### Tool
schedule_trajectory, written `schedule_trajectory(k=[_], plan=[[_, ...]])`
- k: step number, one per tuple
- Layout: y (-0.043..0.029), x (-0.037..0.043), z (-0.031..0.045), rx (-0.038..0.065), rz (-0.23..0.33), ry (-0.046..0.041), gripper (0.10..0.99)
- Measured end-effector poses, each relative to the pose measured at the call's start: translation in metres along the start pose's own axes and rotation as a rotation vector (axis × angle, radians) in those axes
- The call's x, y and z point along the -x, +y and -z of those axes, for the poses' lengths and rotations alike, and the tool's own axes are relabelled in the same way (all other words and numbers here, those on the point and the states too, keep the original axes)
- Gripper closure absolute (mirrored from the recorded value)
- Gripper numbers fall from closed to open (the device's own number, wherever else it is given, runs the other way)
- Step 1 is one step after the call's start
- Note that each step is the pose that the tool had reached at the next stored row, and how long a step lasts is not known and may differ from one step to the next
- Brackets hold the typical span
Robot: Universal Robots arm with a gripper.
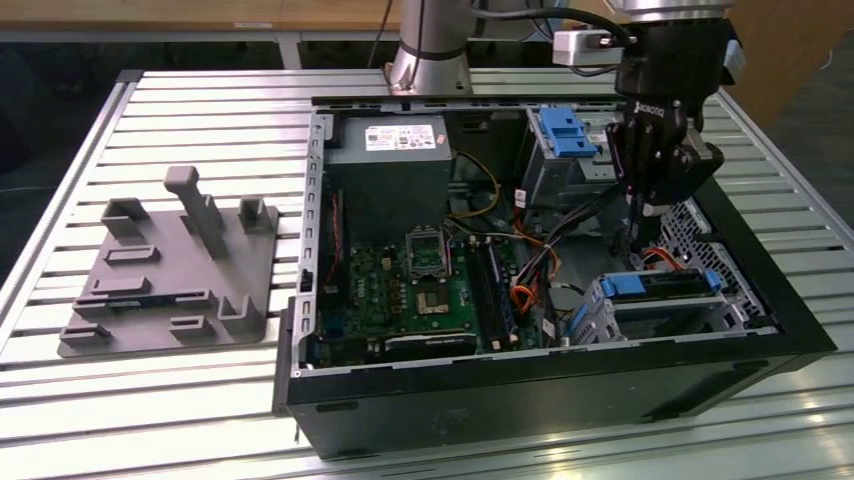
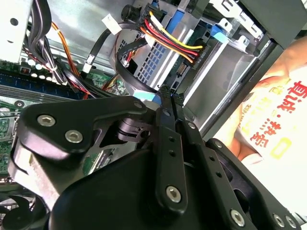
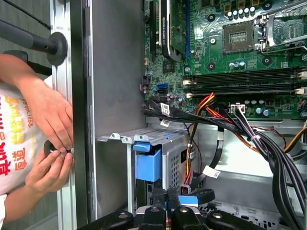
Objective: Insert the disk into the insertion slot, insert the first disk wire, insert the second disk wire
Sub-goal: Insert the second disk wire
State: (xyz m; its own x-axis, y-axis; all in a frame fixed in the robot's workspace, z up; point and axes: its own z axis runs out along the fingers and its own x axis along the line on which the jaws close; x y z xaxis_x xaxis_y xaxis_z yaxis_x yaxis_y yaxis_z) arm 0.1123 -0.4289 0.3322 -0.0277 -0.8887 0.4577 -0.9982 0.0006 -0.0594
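Note:
The disk [image 1: 663, 286], framed by its blue carrier [image 3: 148, 164], lies inside the insertion slot [image 1: 667, 312], a silver cage in the case corner at the exterior view's right. A plug with red, yellow and black wires [image 2: 184, 47] sits at the disk's end. My gripper [image 1: 641, 218] hangs just above the cage. In both wrist views its fingers [image 2: 164, 120] are pressed together on the end of a flat black wire with a blue tab [image 2: 145, 96], close to the disk's rear. The same wire [image 3: 197, 196] curls beside the fingertips [image 3: 168, 195].
The open computer case [image 1: 534, 385] holds a motherboard [image 1: 414, 290], a power supply [image 1: 387, 140] and a taller cage with a blue latch [image 1: 567, 135]. Black cable bundles [image 3: 268, 143] cross the case. A person's hands [image 3: 48, 139] work at the outer wall. A grey fixture plate [image 1: 167, 275] lies at the exterior view's left.

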Motion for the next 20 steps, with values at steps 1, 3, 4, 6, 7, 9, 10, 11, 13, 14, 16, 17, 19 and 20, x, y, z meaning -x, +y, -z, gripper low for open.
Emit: schedule_trajectory(k=[1, 3, 4, 6, 7, 9, 10, 11, 13, 14, 16, 17, 19, 20], plan=[[0.0000, -0.0001, -0.0001, 0.000, 0.000, 0.0001, 0.945], [0.0000, -0.0002, -0.0001, 0.000, 0.000, 0.0000, 0.945], [0.0000, -0.0002, -0.0001, 0.000, 0.000, 0.0000, 0.945], [0.0000, -0.0001, -0.0002, 0.000, 0.000, -0.0004, 0.945], [-0.0002, -0.0001, -0.0002, 0.000, 0.000, -0.0004, 0.945], [-0.0028, -0.0002, -0.0003, 0.007, 0.004, -0.0004, 0.945], [-0.0047, -0.0001, -0.0004, 0.014, 0.007, -0.0004, 0.945], [-0.0067, 0.0000, -0.0005, 0.021, 0.011, -0.0004, 0.945], [-0.0110, 0.0001, -0.0008, 0.038, 0.019, -0.0004, 0.945], [-0.0131, 0.0002, -0.0009, 0.046, 0.024, -0.0004, 0.945], [-0.0171, 0.0003, -0.0011, 0.061, 0.031, -0.0010, 0.945], [-0.0192, 0.0003, -0.0012, 0.067, 0.035, -0.0016, 0.945], [-0.0235, 0.0003, -0.0015, 0.080, 0.041, -0.0045, 0.945], [-0.0257, 0.0001, -0.0017, 0.086, 0.044, -0.0070, 0.945]])
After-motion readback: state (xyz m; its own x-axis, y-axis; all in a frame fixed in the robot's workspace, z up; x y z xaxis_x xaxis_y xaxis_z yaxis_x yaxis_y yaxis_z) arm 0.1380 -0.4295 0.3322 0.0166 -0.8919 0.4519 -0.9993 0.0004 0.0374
